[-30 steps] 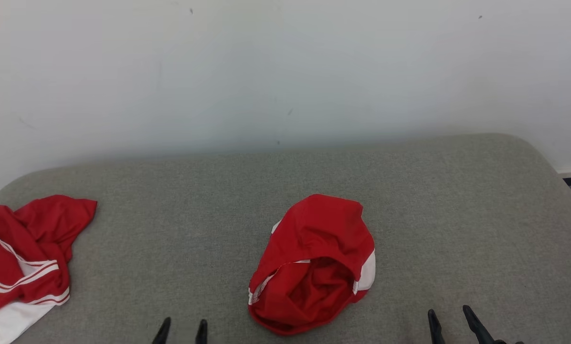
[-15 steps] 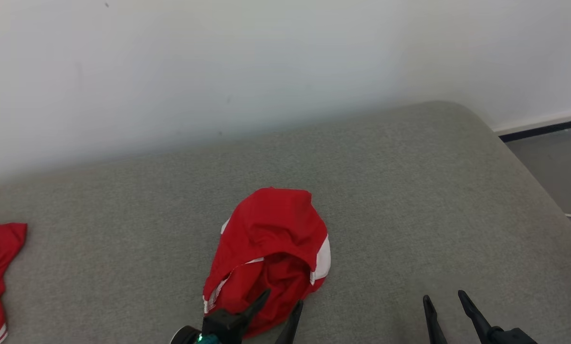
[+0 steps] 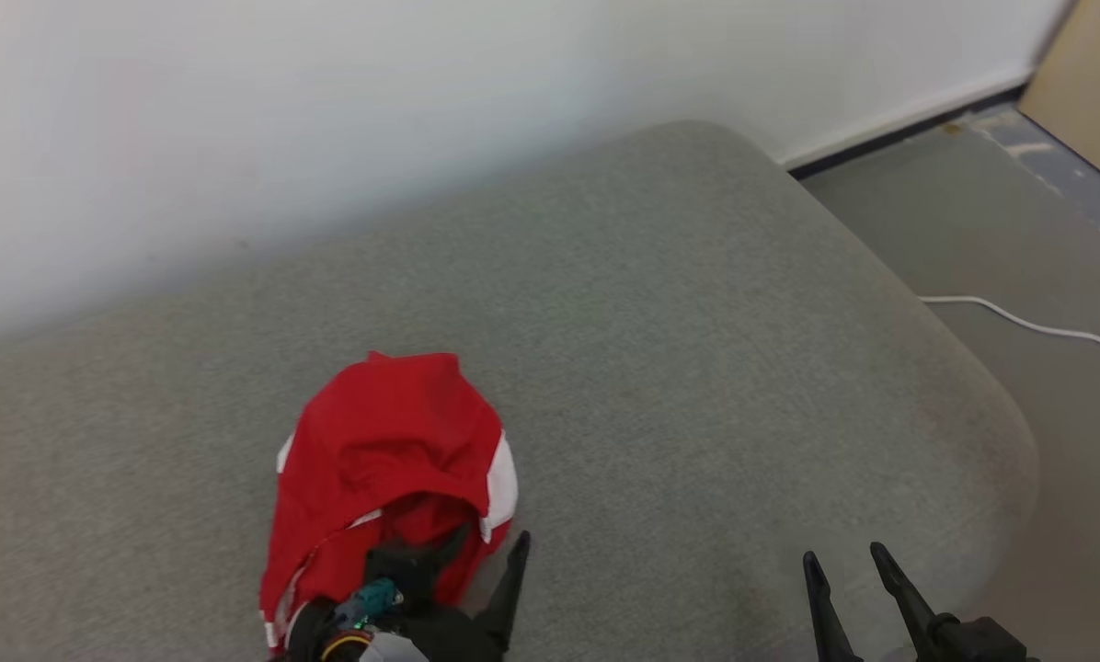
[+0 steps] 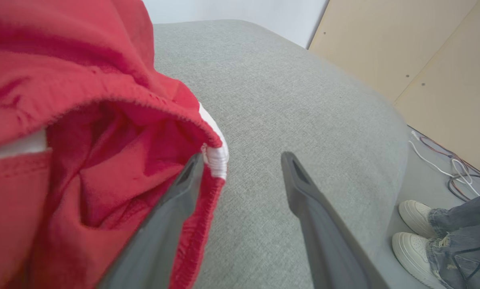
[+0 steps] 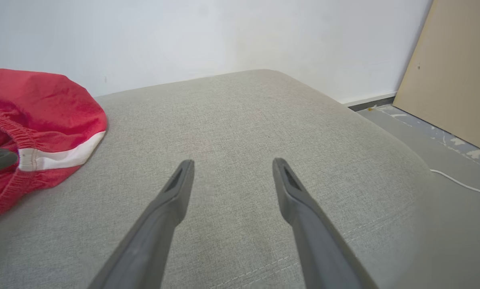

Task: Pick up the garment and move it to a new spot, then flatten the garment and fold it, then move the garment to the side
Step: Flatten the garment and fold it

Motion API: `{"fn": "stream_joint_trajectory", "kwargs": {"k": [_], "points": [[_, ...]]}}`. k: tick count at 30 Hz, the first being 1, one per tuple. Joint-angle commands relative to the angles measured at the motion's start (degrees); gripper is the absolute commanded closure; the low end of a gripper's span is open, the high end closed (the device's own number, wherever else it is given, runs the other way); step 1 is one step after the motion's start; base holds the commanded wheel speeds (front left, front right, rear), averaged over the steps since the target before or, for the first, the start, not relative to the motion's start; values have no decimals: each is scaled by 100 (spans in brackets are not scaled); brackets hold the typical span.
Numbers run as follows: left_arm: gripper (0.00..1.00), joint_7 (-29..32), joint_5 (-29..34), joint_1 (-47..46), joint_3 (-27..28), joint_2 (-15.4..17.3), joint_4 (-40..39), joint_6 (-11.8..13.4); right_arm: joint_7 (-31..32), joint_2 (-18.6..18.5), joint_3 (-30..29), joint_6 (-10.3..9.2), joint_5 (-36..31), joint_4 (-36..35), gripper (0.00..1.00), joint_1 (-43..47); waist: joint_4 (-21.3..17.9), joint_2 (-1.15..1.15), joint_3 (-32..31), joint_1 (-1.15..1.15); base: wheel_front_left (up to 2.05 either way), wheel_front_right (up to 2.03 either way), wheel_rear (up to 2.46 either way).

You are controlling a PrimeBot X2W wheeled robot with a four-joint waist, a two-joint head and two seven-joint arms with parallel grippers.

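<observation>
On the near left of the grey cushion the crumpled red garment lies with its open hem toward the robot, so the left gripper straddles that hem, jaws wide, one finger inside, likely to pinch and lift, while the right gripper hovers wide and empty, well right.
</observation>
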Motion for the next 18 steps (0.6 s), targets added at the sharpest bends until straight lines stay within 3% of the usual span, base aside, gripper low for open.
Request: {"fn": "stream_joint_trajectory", "kwargs": {"k": [1, 4, 8, 9, 10, 11, 18], "points": [[0, 3, -29, -129, 67, 1, 117, 114, -43, 30, 13, -11, 38, 7, 0, -86, -372, -1, 281, -1, 0, 0, 0], [0, 66, -9, -280, 151, -18, 383, 384, -57, 46, 14, -11, 44, 34, 0, -97, -435, -1, 307, -1, 0, 0, 0], [0, 122, -81, -418, 197, -50, 646, 501, -74, 68, -1, -11, 40, 59, 0, -113, -443, -1, 323, -1, 0, 0, 0], [6, 80, -97, -446, 203, -58, 668, 495, -77, 72, -10, -11, 42, 65, 0, -107, -430, -1, 319, -1, 0, 0, 0], [64, 30, -108, -471, 200, -65, 675, 476, -80, 75, -13, -11, 43, 71, 0, -100, -410, -1, 314, -1, 0, 0, 0], [100, -9, -128, -483, 192, -78, 679, 435, -84, 80, -21, -11, 44, 80, 0, -96, -384, -1, 305, -1, 0, 0, 0], [100, -190, -196, -574, 118, -127, 600, 307, -93, 95, 14, -11, 14, 106, 0, -127, -223, -1, 227, -1, 0, 0, 0]]}}
